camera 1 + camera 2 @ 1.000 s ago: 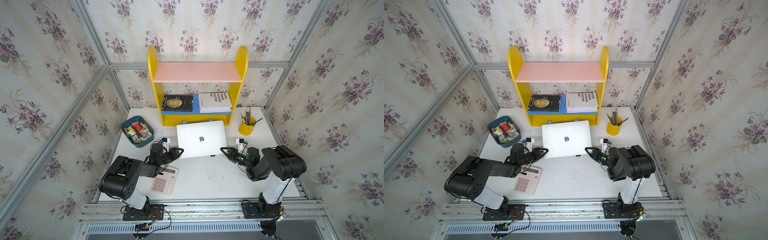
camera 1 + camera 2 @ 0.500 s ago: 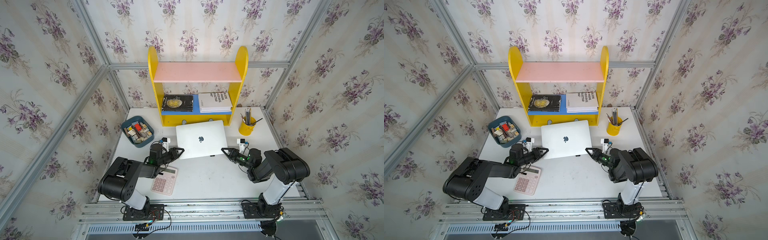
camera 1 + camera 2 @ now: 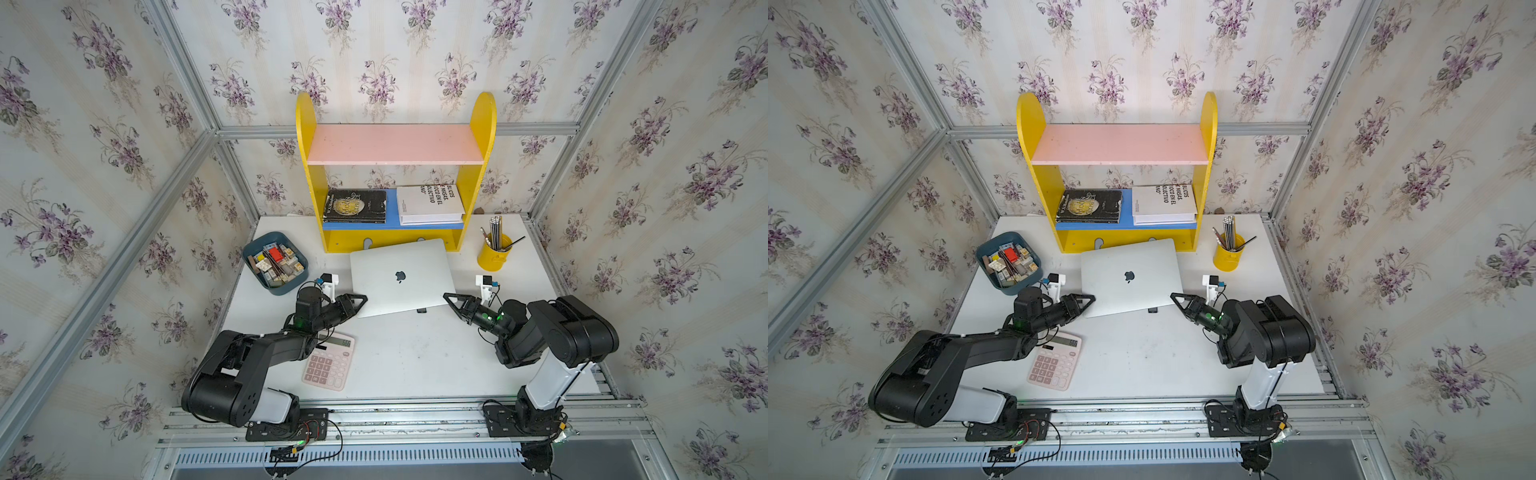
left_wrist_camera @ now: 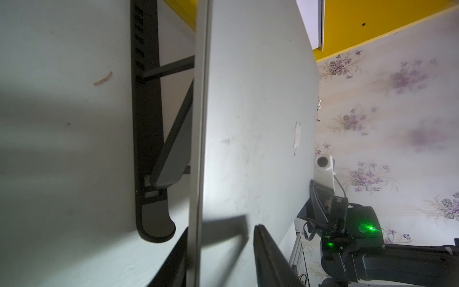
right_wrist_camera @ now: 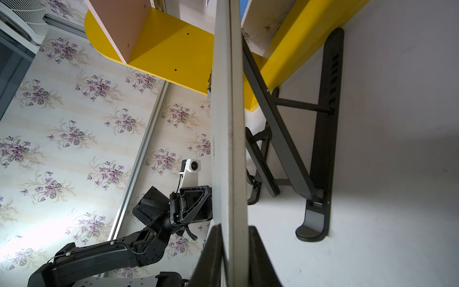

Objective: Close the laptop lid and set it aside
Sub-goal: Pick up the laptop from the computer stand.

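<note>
White tabletop carries a pink calculator nearest the arm bases. Beyond it, the left gripper and right gripper meet the front corners of the closed laptop, which sits logo up at mid-table before the yellow shelf.

Both top views hide the grips. The left wrist view shows jaws loosely straddling the edge, with the upper finger clear above the laptop lid. The right wrist view shows narrow jaws, a finger against each face of the edge. The wrist views also reveal a black folding stand under the laptop.

Farther back are a blue tray of blocks, a yellow pencil cup, and on the shelf a black book and a white book.
</note>
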`<action>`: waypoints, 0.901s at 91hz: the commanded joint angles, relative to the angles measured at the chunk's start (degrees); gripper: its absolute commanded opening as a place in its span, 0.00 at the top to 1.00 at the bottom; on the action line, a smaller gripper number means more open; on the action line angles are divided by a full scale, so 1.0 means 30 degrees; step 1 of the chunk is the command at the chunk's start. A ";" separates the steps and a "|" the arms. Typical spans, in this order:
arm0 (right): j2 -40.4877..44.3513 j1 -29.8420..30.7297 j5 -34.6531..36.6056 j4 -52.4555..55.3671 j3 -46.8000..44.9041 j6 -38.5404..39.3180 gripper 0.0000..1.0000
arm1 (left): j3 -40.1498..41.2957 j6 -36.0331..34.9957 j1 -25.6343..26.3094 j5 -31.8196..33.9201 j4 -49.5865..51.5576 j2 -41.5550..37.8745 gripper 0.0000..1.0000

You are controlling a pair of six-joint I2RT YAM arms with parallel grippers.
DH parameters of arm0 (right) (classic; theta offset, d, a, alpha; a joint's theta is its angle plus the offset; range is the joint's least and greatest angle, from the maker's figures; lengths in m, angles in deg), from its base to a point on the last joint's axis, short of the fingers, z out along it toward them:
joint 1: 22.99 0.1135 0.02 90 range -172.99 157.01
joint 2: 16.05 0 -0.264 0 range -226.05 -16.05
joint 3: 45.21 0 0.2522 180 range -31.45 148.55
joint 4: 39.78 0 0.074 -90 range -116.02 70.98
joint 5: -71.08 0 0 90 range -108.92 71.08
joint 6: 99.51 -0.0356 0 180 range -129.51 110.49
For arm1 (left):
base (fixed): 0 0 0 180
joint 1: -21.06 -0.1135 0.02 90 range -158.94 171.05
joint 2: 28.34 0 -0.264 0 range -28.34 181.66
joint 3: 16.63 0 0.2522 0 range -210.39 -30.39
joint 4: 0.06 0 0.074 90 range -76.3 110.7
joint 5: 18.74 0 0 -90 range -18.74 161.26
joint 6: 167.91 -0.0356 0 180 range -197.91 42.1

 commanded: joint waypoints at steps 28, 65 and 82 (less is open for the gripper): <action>-0.1145 0.0050 0.0188 -0.3967 -0.0551 -0.1377 0.91 | -0.0016 -0.0323 0.0076 -0.0567 0.0442 -0.2017 0.58; -0.0636 0.0036 0.0215 -0.4273 -0.0706 -0.2379 1.00 | -0.0051 -0.0441 0.0229 -0.0425 0.1628 -0.3380 0.57; -0.0046 0.0042 0.0420 -0.4268 -0.0836 -0.2978 1.00 | -0.0139 -0.0524 0.0346 -0.0382 0.2280 -0.4129 0.57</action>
